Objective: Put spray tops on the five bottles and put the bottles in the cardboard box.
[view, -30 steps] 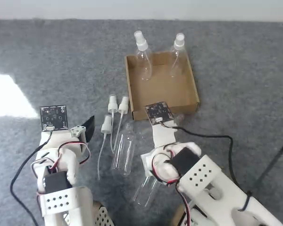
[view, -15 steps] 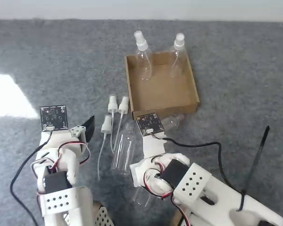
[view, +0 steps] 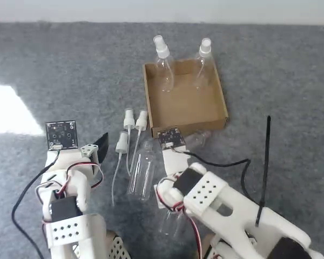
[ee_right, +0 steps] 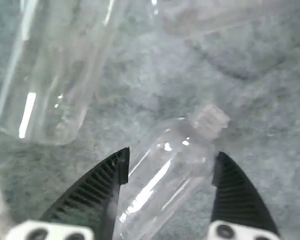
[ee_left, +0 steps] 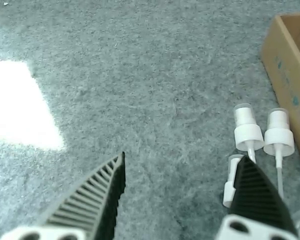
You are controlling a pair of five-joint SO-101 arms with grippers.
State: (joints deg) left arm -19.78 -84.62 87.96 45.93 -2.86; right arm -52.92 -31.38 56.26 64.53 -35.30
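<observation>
High view: the cardboard box (view: 148, 100) sits on the far side of the grey bench (view: 70, 70), with both arms at the near edge.
Finished bottles: two capped bottles (view: 163, 70) stand upright inside the box against its far wall, one toward each far corner, each with a white spray top on.
Loose spray tops (view: 141, 120): three lie flat on the bench just beside the box's near left corner, heads toward the box and dip tubes trailing toward the arms; two lie side by side, and the third sits a little nearer the left arm (view: 70, 189).
Middle bottle (view: 142, 172): uncapped, lying on its side between the two arms, next to the dip tubes.
Bottle by the box (view: 197, 140): uncapped, lying just outside the box's near wall, partly hidden behind the right arm (view: 205, 194).
Near bottle (ee_right: 175, 170): uncapped, lying on the bench under the right arm's wrist, its threaded neck pointing away from the arm.
Right jaws: partly closed, one on each side of the near bottle's body; whether they touch it cannot be told.
Left jaws: spread wide with only bare bench between them, the loose spray tops just past one tip.
</observation>
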